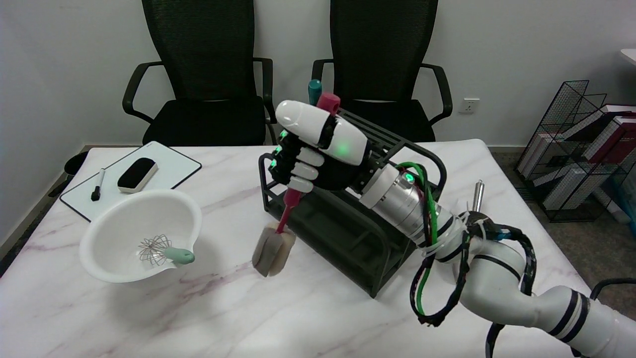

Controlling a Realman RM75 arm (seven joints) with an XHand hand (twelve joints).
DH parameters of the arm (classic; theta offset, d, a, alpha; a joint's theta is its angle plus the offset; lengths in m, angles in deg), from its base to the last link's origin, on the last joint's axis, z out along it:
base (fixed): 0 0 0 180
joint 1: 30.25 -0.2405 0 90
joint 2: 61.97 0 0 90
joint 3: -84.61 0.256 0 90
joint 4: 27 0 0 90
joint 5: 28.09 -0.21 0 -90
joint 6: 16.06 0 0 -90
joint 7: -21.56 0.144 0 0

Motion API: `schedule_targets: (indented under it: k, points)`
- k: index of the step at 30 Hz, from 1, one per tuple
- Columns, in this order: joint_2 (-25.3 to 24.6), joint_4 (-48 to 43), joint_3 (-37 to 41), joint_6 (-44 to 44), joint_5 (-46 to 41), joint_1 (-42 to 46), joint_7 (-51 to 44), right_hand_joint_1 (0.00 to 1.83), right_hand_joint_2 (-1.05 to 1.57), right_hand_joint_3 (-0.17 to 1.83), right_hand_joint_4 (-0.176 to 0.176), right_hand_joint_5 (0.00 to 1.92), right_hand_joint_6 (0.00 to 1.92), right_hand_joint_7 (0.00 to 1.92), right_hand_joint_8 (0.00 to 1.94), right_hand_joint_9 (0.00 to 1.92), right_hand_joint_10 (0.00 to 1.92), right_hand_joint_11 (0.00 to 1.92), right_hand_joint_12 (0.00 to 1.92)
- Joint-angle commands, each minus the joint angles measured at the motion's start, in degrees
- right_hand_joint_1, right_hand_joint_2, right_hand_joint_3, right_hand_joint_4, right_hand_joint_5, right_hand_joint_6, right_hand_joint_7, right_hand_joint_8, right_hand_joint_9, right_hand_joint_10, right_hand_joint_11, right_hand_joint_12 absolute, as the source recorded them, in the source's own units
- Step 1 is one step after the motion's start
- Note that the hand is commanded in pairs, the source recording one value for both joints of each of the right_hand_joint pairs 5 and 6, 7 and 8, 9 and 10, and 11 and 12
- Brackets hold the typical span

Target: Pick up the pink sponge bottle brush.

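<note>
The right hand grips the brush by its pink handle, fingers wrapped tight around it, above the marble table and in front of a black rack. The handle slants down to a greyish sponge head, hanging just over the tabletop beside a white bowl.

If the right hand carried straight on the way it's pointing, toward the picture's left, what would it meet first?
Probably nothing nearby. The right hand grips the pink brush in the air, knuckles facing left over the table. The white bowl and whiteboard lie lower, so it looks likely to pass above them, though depth is unclear.
</note>
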Motion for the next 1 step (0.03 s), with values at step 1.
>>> schedule_targets:
  k: [1]
  points:
    - [-1.70, 3.93, -2.84, -7.73, 2.08, -0.23, 0.08, 1.09, 1.57, 0.43, 0.000, 1.92, 1.92, 1.92, 1.92, 1.92, 1.92, 1.90, 1.90]
